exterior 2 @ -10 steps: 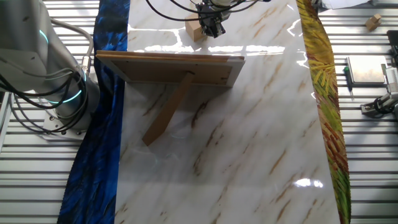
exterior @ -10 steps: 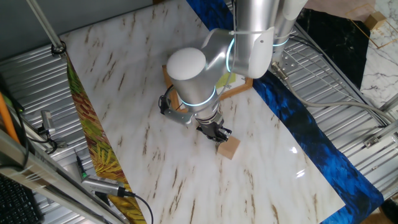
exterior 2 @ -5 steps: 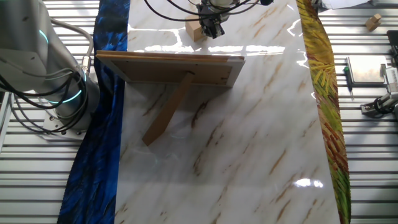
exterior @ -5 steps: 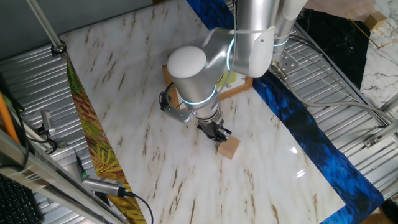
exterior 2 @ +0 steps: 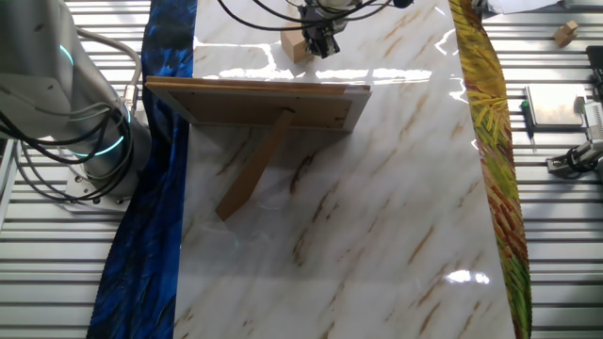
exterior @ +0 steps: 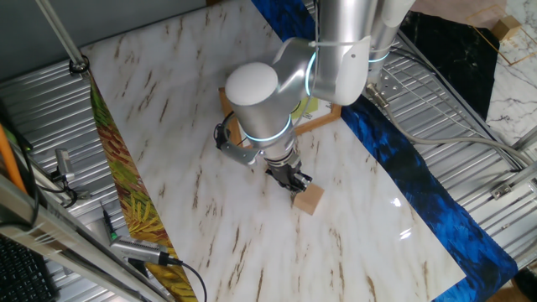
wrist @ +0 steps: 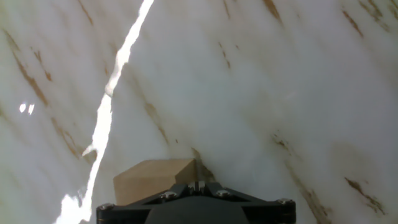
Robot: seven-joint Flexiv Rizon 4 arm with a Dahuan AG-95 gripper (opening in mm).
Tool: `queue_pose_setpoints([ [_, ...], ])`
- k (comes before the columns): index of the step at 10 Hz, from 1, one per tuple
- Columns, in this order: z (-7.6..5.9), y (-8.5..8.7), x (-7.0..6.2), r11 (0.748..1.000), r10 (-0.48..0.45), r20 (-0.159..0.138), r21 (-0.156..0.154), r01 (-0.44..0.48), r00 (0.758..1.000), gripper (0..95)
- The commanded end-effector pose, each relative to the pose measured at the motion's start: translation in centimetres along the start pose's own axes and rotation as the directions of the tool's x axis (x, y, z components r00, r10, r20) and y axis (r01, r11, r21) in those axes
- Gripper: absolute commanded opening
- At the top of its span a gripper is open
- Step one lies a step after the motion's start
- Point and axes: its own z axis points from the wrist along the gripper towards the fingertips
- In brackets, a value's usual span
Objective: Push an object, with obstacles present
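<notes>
1. The tabletop [exterior: 193, 126] is glossy white marble-look sheet with brown veins, throwing bright glare.
2. The cube [exterior: 309, 200] is pale, matt bare wood.
3. The picture frame [exterior 2: 254, 104] shows a plain brown wooden back and prop.
4. The gripper [exterior: 293, 179] looks like black matt metal or plastic.
5. The arm [exterior: 268, 92] has smooth, satin silver-white casing.
6. The blue cloth strip [exterior 2: 151, 207] has a slight sheen.
7. Ribbed bare metal [exterior 2: 556, 235] surrounds the table.
</notes>
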Motion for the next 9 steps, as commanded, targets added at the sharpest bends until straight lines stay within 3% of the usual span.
queue_pose_setpoints([
  [1, -1.5, -2.7, -1.5, 1.0, -0.022, -0.004, -0.001, 0.022, 1.0, 0.0],
  [3, -2.8, -6.2, -3.6, 0.999, -0.04, -0.005, 0.001, 0.04, 0.999, 0.0],
  [6, -3.9, -9.8, -6.2, 0.997, -0.071, -0.013, 0.012, 0.072, 0.997, 0.0],
  [9, -4.2, -9.5, -6.8, 0.997, -0.083, -0.017, 0.007, 0.083, 0.996, 0.0],
])
